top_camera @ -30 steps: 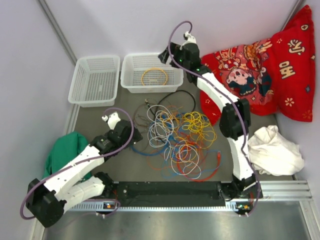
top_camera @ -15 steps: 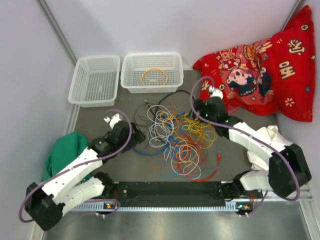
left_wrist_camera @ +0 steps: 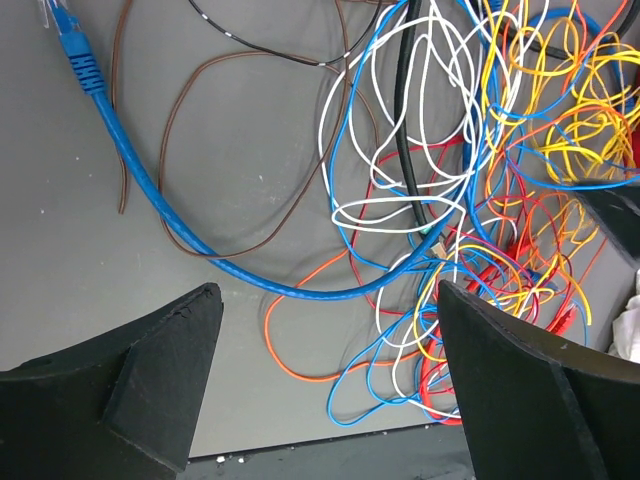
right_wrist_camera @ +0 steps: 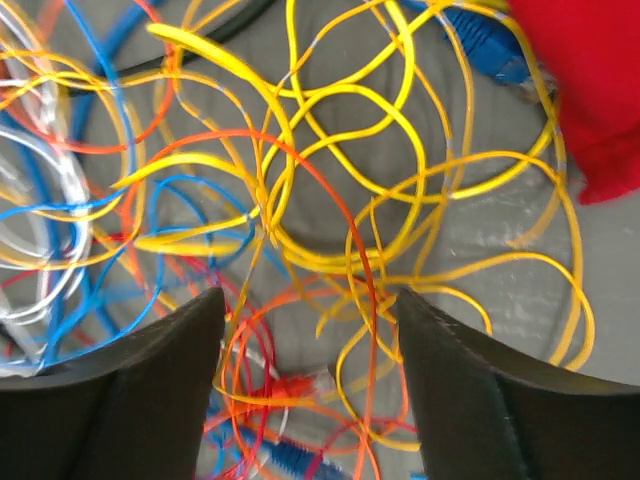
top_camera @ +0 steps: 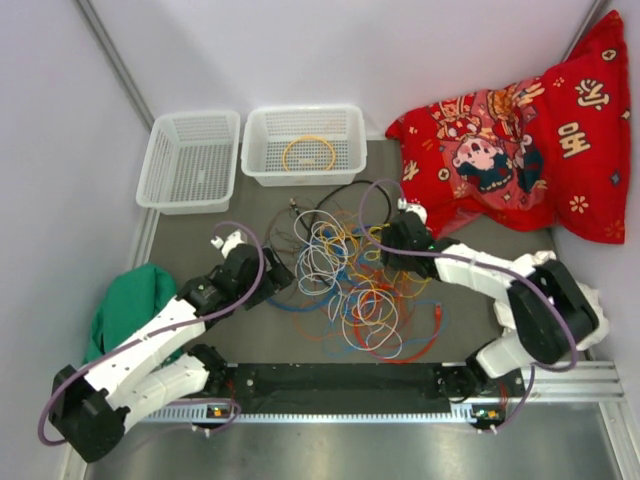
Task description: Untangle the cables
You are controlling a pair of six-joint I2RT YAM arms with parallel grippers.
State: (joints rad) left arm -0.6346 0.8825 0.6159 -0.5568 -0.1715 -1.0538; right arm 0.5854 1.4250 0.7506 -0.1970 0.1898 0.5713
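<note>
A tangled heap of cables (top_camera: 355, 275), yellow, orange, red, blue, white and black, lies on the grey table in the middle. One yellow cable coil (top_camera: 308, 153) lies in the right white basket (top_camera: 262, 130). My left gripper (top_camera: 268, 270) is open at the heap's left edge; its wrist view shows a thick blue cable (left_wrist_camera: 200, 245) and an orange loop (left_wrist_camera: 300, 360) between its fingers (left_wrist_camera: 160, 380). My right gripper (top_camera: 392, 255) is open, low over the yellow loops (right_wrist_camera: 400, 210), with yellow and orange wires between its fingers (right_wrist_camera: 150, 390).
An empty white basket (top_camera: 190, 160) stands at the back left. A red printed cloth (top_camera: 510, 140) lies at the back right, a white cloth (top_camera: 590, 300) at the right, a green cloth (top_camera: 130, 300) at the left. A black rail (top_camera: 340, 385) runs along the near edge.
My right arm has swung from the right basket down to the heap's yellow loops. My left gripper has crept slightly toward the heap.
</note>
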